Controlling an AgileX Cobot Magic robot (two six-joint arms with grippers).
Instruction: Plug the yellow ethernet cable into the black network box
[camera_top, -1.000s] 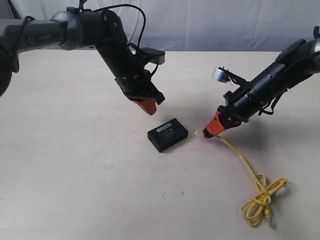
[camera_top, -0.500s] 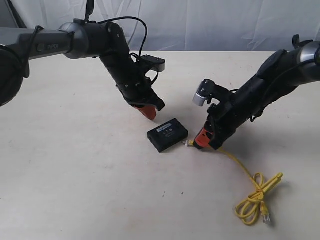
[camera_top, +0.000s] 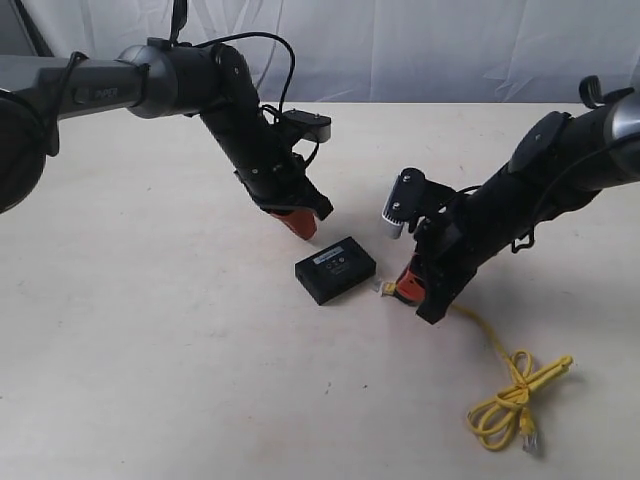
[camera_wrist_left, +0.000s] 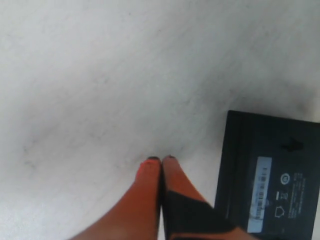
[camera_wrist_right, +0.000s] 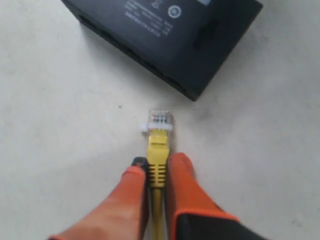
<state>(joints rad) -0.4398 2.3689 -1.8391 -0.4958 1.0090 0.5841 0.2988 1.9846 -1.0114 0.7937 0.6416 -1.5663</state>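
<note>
black network box (camera_top: 335, 270): flat | yellow ethernet cable (camera_wrist_right: 158, 146): plug near box, unplugged

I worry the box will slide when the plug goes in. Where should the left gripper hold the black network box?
Probably from above, jaws across the narrower width of the black network box, at the end away from the plug. It lies flat with low upright walls, and that keeps the left gripper clear of the plug's path.

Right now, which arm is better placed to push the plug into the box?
Right: the right gripper is shut on the yellow ethernet cable, its clear plug just short of the black network box. The left gripper is shut, empty, beside the box.
</note>
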